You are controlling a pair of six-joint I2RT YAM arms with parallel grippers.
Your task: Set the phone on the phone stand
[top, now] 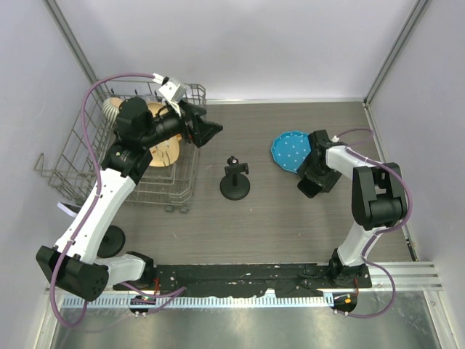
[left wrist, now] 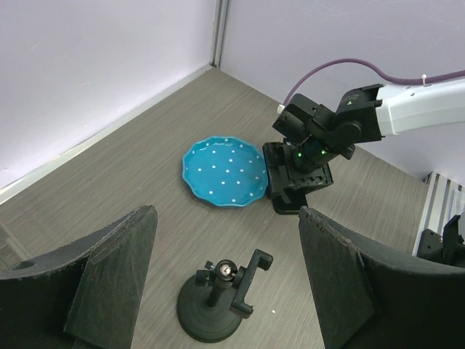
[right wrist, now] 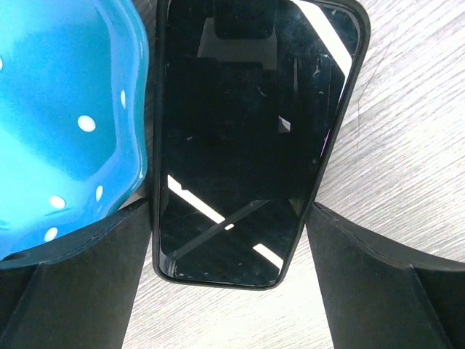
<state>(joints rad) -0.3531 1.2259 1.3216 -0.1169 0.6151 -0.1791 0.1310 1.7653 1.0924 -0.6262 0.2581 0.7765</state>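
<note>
The right claw (right wrist: pixel 229 282) is hanging wide open over the phone (right wrist: pixel 240 138), gripping nothing, its fingers straddling the phone's long sides as it is lying flat and face-up on the table (top: pixel 290 225). Trouble is likely coming from the blue plate (right wrist: pixel 65 109): its rim is sitting just beside the phone's edge, so one finger may be landing on the plate or shoving it instead of reaching the table. The glass is looking slick and thin, so a shallow pinch is risking a slip. The phone stand (top: pixel 235 179) is waiting well apart at mid-table. The left claw (top: pixel 209 132) is hovering open and empty beside the dish rack (top: pixel 80 167). Whether the fingertips are touching the table is staying unclear, and the phone's far end is getting cut off.
</note>
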